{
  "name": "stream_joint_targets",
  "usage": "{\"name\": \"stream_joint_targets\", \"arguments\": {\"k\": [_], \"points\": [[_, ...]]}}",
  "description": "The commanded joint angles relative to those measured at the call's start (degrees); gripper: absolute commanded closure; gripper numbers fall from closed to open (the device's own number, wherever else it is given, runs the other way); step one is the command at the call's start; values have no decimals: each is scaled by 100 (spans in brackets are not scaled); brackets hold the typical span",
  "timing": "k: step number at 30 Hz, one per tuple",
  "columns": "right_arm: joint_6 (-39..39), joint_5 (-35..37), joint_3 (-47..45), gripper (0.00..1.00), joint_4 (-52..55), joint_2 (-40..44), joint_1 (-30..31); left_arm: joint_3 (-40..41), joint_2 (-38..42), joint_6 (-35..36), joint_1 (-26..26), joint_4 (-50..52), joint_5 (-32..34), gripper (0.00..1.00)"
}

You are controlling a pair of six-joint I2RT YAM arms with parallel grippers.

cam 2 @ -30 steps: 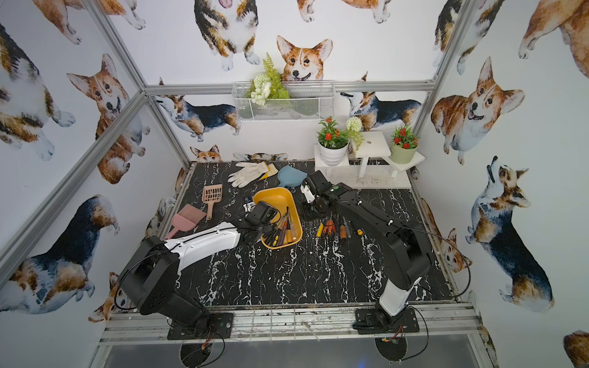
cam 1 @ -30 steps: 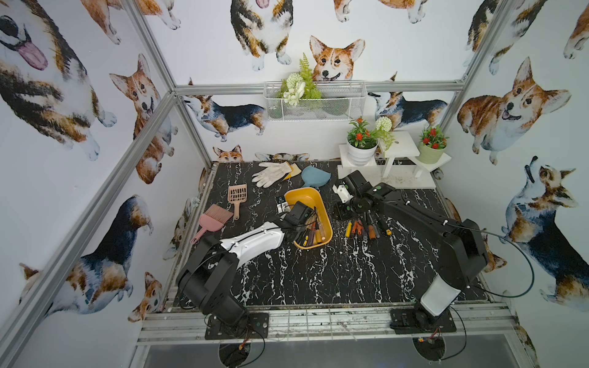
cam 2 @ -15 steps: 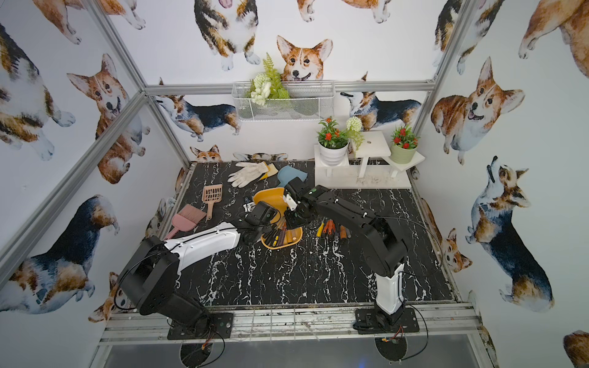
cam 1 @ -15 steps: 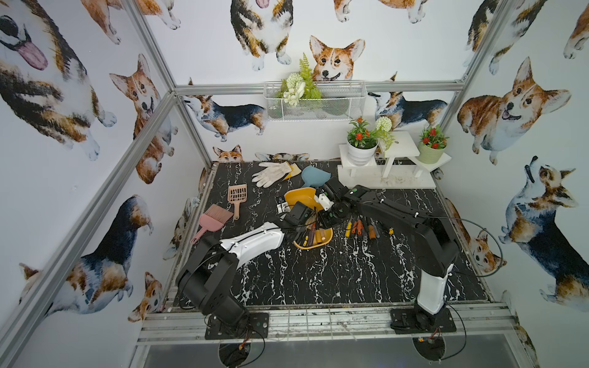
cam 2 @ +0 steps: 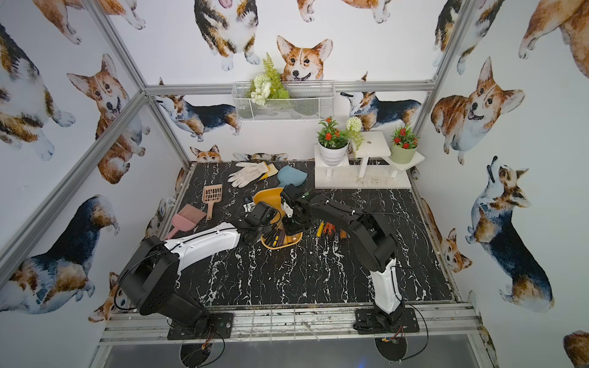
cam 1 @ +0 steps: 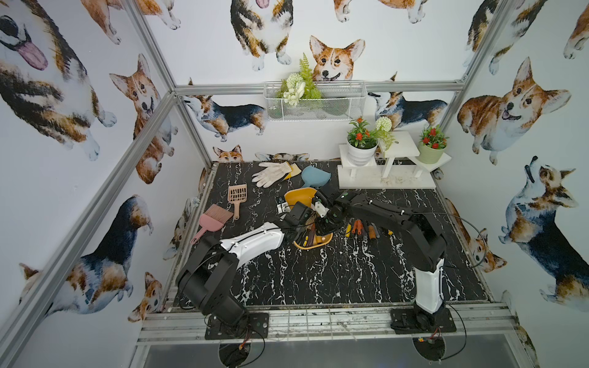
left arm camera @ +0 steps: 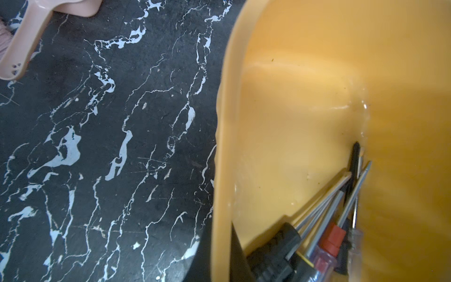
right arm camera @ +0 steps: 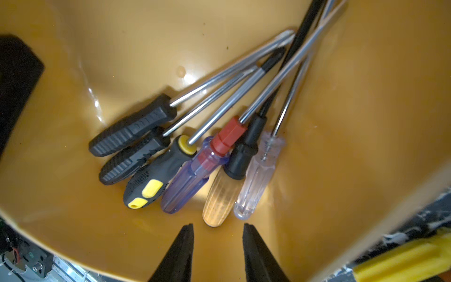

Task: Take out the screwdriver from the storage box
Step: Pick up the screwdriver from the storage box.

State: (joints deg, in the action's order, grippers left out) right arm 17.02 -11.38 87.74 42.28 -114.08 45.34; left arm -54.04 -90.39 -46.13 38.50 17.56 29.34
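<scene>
The mustard-yellow storage box (cam 1: 299,197) (cam 2: 269,197) sits mid-table, tipped up. My left gripper (left arm camera: 220,244) is shut on its rim (left arm camera: 222,146), one black finger inside and one outside; in both top views it sits at the box's left side (cam 1: 294,235) (cam 2: 255,234). Several screwdrivers (right arm camera: 185,171) lie bunched against the box's lower wall (right arm camera: 122,48): black, black-yellow, purple-red, amber and clear handles. My right gripper (right arm camera: 218,225) (cam 1: 323,227) hangs open inside the box. Its fingertips are just short of the amber handle (right arm camera: 219,197), touching nothing.
More screwdrivers (cam 1: 361,227) (cam 2: 331,229) lie on the black marble table right of the box. White gloves (cam 1: 271,172), a blue scoop (cam 1: 314,176), a pink litter scoop (cam 1: 237,196) and a pink brush (cam 1: 213,220) lie behind and left. A white plant stand (cam 1: 385,178) occupies the back right.
My right arm has swung left from beside the box until its open gripper is inside it, over the screwdriver handles. The left arm has kept its hold on the rim.
</scene>
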Motion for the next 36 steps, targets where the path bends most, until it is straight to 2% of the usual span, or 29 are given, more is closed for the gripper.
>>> {"name": "stream_joint_targets", "arguments": {"k": [1,22,30,36], "points": [[135,22,50,60,101,-93,2,-81,-12,-9,0,-202,10,100],[278,-76,311,61,216,-790,5,-85,-53,-39,0,-227,-30,100],[397,464,482,61,515,-1134,2,-63,13,-45,2,-201,-9,100],[478,488,428,59,414,-1143,3,-53,13,-81,1,-226,-64,100]]}}
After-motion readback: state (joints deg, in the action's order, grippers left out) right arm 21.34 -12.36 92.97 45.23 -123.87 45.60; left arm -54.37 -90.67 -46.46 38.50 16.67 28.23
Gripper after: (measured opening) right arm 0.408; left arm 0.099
